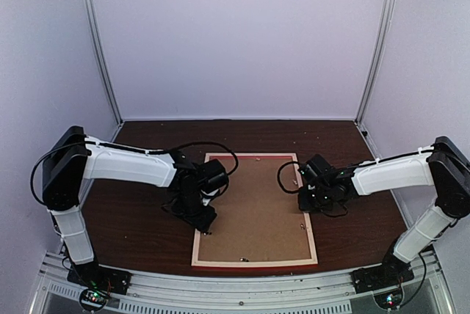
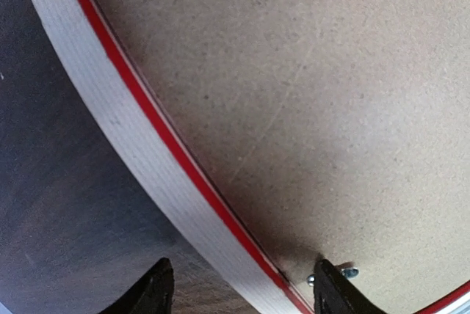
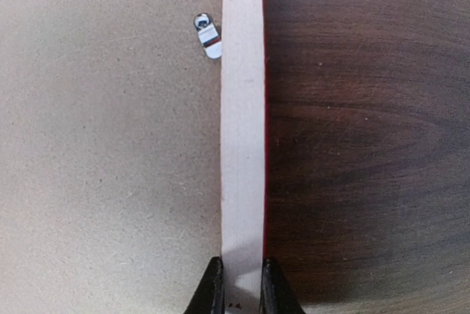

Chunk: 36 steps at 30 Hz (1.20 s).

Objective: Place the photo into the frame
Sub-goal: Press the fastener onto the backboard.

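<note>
Lying back-up on the table (image 1: 139,218), the frame (image 1: 255,261) is carrying a backing board (image 1: 253,211); right gripper (image 3: 240,266) is clamping its rail, left gripper (image 2: 242,264) is hanging astride it, jaws spread

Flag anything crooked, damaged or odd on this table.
Nothing stands out. The frame lies flat, pale back up, with the backing board seated inside it; no damage visible. The right tool pinches its right rail; the left tool straddles the left rail, open.

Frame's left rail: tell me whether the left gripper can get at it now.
Probably yes: the left gripper is open and straddles the pale rail of the frame, with nothing in between.
</note>
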Available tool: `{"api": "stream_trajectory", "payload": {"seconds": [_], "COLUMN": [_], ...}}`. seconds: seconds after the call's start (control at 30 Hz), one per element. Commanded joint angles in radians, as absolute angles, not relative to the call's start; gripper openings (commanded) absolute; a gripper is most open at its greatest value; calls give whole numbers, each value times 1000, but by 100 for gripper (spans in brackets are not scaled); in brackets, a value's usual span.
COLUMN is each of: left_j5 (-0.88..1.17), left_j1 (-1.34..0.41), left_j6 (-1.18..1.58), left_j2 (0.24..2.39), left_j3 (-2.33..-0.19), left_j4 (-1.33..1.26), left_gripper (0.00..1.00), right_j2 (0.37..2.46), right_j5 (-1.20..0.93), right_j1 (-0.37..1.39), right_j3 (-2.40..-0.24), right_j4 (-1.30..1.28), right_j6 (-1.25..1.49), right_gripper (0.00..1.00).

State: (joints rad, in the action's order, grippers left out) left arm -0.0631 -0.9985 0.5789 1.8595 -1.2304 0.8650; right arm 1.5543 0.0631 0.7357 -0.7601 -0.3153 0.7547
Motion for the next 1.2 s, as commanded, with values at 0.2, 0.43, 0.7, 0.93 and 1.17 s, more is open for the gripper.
{"api": "stream_trajectory", "payload": {"seconds": [0.2, 0.43, 0.7, 0.93, 1.17], "left_j5": [-15, 0, 52, 25, 32], "left_j1": [-1014, -1014, -1018, -1019, -1018], "left_j6": [583, 581, 575, 556, 535], "left_j2": [1848, 1848, 1848, 1857, 1867], "left_j3": [-1222, -1211, -1213, -1235, -1242], "left_j4": [857, 847, 809, 804, 794], "left_gripper": [68, 71, 76, 76, 76], "right_j2": [1592, 1593, 1599, 1600, 1601], "right_j5": [30, 29, 28, 28, 29], "right_j1": [748, 748, 749, 750, 750], "right_j3": [-722, -713, -718, -716, -721], "right_j4": [-311, -302, -303, -302, -307], "right_j6": [771, 776, 773, 775, 771], "right_gripper": [0, 0, 0, 0, 0]}}
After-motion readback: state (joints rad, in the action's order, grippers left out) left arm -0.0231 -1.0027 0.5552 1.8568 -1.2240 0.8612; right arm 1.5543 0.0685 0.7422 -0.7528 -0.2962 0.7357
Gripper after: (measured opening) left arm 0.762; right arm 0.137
